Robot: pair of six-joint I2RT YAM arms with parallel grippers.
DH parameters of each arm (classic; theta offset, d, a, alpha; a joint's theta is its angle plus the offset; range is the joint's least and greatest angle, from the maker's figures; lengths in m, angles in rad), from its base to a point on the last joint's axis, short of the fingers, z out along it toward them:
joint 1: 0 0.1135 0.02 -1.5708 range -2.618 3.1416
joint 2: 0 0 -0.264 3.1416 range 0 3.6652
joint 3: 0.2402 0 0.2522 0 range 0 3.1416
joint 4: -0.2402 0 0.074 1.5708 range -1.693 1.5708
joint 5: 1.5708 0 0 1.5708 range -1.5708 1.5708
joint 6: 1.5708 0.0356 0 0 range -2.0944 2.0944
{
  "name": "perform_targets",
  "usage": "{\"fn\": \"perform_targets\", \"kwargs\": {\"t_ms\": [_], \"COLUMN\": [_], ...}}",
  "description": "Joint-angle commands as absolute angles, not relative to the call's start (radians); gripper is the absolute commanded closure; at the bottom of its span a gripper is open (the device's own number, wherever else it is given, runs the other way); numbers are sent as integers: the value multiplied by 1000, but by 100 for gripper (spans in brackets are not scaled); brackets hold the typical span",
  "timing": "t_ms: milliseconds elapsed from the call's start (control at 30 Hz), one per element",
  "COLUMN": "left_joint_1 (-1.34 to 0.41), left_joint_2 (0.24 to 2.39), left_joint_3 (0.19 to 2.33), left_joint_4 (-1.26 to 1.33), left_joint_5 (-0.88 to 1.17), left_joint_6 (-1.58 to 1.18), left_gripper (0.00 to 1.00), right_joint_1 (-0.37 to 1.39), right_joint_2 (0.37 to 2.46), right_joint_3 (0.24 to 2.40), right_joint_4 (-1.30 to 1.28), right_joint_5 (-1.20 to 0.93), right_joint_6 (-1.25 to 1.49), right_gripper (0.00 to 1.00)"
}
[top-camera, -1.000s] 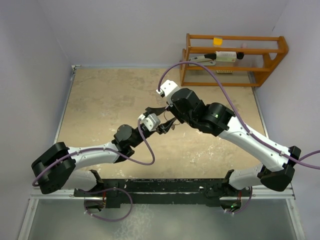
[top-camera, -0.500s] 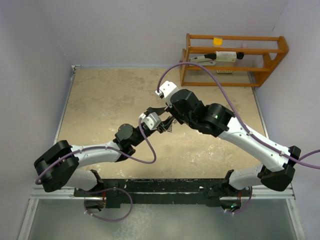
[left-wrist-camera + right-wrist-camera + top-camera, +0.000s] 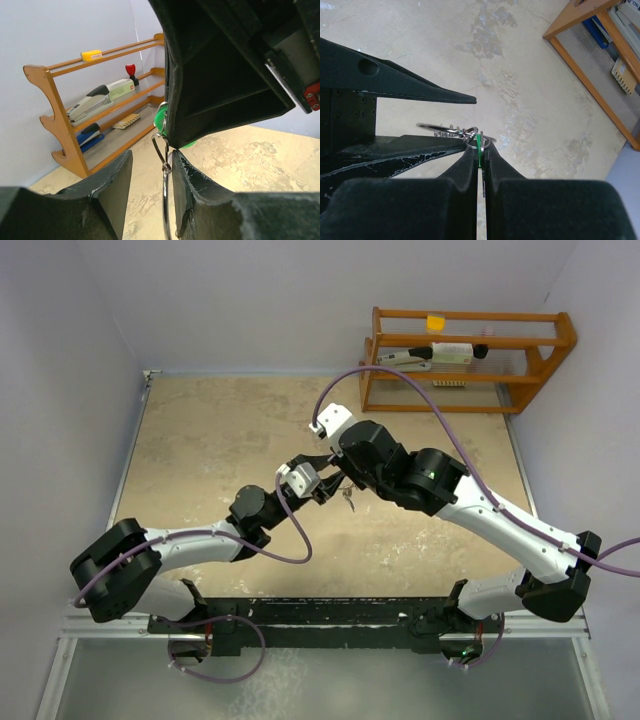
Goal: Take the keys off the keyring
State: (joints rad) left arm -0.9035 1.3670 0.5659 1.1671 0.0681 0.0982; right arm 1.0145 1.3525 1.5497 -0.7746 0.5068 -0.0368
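Observation:
My right gripper [image 3: 354, 460] [image 3: 480, 145] is shut on the green-headed key [image 3: 479, 141], held above the table mid-centre. The green head also shows in the left wrist view [image 3: 161, 120], behind the right gripper's dark body. A small silver link ring [image 3: 472, 137] joins that key to the keyring [image 3: 445, 130] [image 3: 165, 195]. My left gripper [image 3: 322, 490] [image 3: 150, 155] is open. The keyring stands edge-on between its jaws, against the right finger [image 3: 200, 190]. Silver keys [image 3: 347, 500] hang below the two grippers. The blue-headed key is hidden.
A wooden rack [image 3: 465, 360] [image 3: 50, 100] [image 3: 585, 65] stands at the back right with a stapler [image 3: 92, 102], a red stamp [image 3: 131, 70] and a yellow block [image 3: 435, 322]. Walls close the table at the back and both sides.
Both grippers have stayed nearly in place. The silver keys now hang a little lower beneath them. The left gripper has closed somewhat; the right grip looks unchanged.

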Motion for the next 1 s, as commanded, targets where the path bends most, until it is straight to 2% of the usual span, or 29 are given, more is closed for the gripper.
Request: {"fn": "perform_targets", "kwargs": {"t_ms": [0,300,967], "left_joint_1": [-896,-894,-884], "left_joint_2": [1380,1396,1407], "left_joint_3": [597,603,614], "left_joint_4": [1244,1264,1261], "left_joint_5": [94,111,162], "left_joint_6": [66,53,25], "left_gripper": [66,67,86], "right_joint_1": [1025,1029,1034], "right_joint_2": [1323,1327,1331], "right_joint_3": [1575,1575,1571], "right_joint_4": [-760,-761,-752], "right_joint_5": [531,537,542], "right_joint_6": [-29,-30,-31], "right_gripper": [100,100,100]}}
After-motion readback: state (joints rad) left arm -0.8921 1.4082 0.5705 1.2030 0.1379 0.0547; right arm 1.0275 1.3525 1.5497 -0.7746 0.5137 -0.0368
